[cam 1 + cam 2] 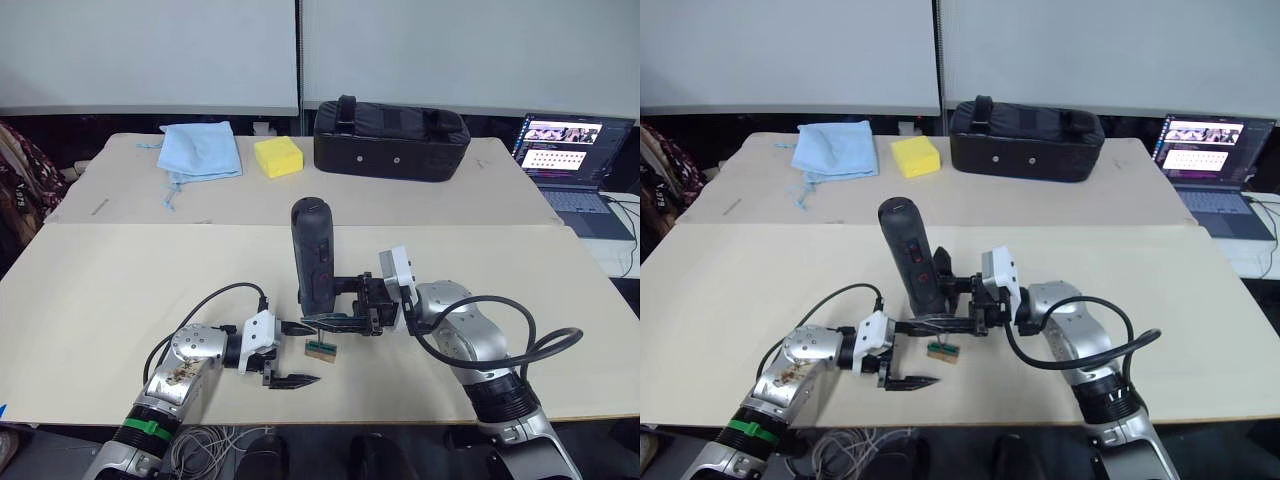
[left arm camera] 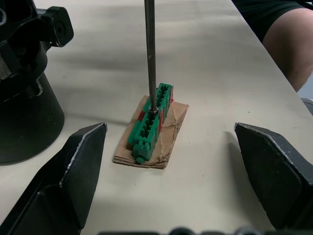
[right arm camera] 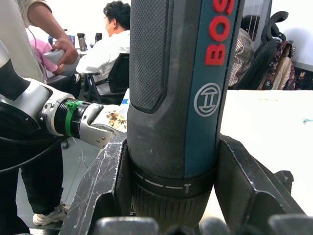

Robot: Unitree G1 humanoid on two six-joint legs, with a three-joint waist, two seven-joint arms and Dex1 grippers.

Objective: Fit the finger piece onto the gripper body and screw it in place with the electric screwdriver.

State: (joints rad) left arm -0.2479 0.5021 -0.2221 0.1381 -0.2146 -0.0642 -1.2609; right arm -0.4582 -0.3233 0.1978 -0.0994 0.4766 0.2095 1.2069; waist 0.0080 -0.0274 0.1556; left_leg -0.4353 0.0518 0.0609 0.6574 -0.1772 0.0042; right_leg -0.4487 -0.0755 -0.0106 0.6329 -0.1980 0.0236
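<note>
Two grippers are working close together near the front of the counter (image 1: 120,300). The right gripper (image 3: 168,186) is clamping the electric screwdriver (image 1: 314,255) upright, its fingers (image 3: 100,188) pinching the lower barrel just above the collar. The bit (image 2: 149,54) is standing vertically with its tip resting on a small green ribbed block (image 2: 150,122), which is lying on a scrap of cardboard (image 2: 168,142). The left gripper (image 2: 168,161) is hovering just beside the block with fingers spread wide, holding nothing.

The screwdriver is likely rigid, top-heavy and fairly weighty; the low barrel grip is suitable. The textured rubber should resist slipping. The block is probably light and prone to sliding under bit pressure.
</note>
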